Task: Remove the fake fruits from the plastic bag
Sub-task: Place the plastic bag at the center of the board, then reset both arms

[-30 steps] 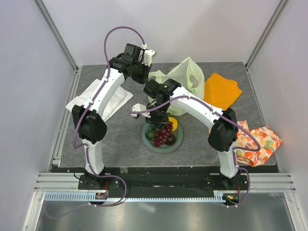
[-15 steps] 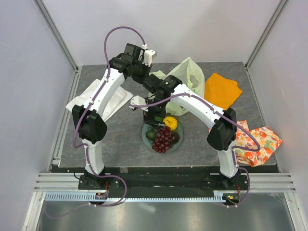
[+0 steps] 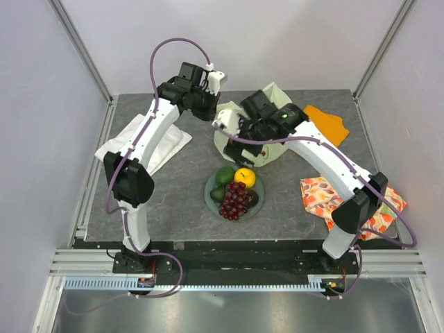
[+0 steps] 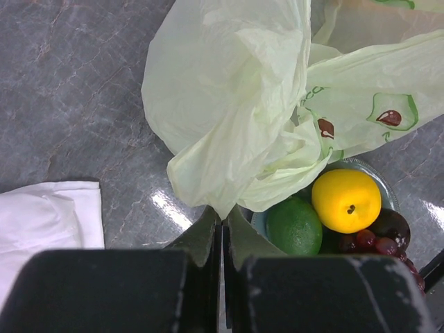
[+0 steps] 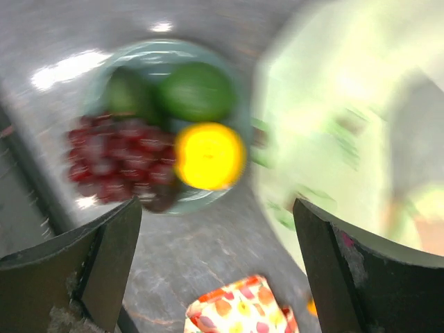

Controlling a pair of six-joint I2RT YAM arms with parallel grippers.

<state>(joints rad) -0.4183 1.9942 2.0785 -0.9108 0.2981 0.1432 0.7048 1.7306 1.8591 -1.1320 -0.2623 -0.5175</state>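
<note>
1. My left hand (image 4: 222, 219) is shut tight. It pinches a bottom fold of the plastic bag (image 4: 229, 83) just past the far side of the plate (image 3: 209, 205).
2. My right hand (image 5: 215, 229) is wide open and holds nothing. It hangs in the air over the far side of the plate, above the bag.
3. The bag lies just behind the plate. One floppy edge hangs over the plate's far rim.
4. The fake fruits are on the plate. I see a green one (image 4: 295, 225), the yellow citrus (image 4: 345, 201), the dark round one (image 4: 388, 225), the grapes (image 3: 234, 201) and a second green one (image 3: 216, 195).
5. That makes five, so I think the job is almost done. I cannot see inside the bag, so I cannot tell if it is empty.
6. The step now, I think, is to check the bag.
7. To do it well, my left hand should hold its pinch tight and lift the bag up and away from the plate.
8. If anything is left in the bag, I think it will make a lump there.
9. The bag is thin and slippery. A slow pull is best, or it may slide out of my pinch.
10. My right hand should come down on the far side of the plate, not over it, so it does not knock the fruits off.
</note>
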